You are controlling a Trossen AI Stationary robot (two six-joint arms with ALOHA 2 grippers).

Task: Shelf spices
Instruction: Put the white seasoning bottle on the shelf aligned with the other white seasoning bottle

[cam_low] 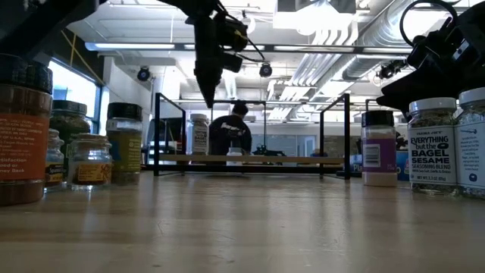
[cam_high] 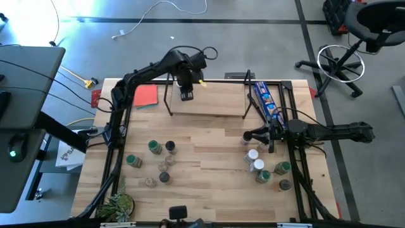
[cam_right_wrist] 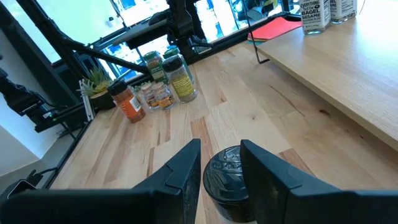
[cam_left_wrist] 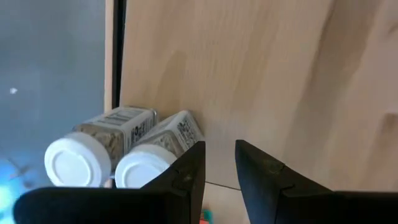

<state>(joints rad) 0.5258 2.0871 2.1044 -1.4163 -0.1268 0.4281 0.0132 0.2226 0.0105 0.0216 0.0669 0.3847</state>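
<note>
Wooden butcher-block table (cam_high: pixel 209 164) carries the low light-board shelf with thin black wire ends (cam_high: pixel 209 101) along its far edge, long axis running left to right. Two white-lidded spice jars (cam_left_wrist: pixel 102 152) stand upright on the board's left end. Above them hangs the left gripper (cam_left_wrist: pixel 217 168), fingers slightly parted, grasping nothing. The right gripper (cam_right_wrist: pixel 221 165) straddles an upright black-lidded jar (cam_right_wrist: pixel 227 180) on the table's right side.

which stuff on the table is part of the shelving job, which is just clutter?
Job: shelf; two white-lidded jars already on it; left jar cluster; right jar cluster; black-lidded jar under the right gripper.

Clutter: red card; blue packet; plant.
</note>
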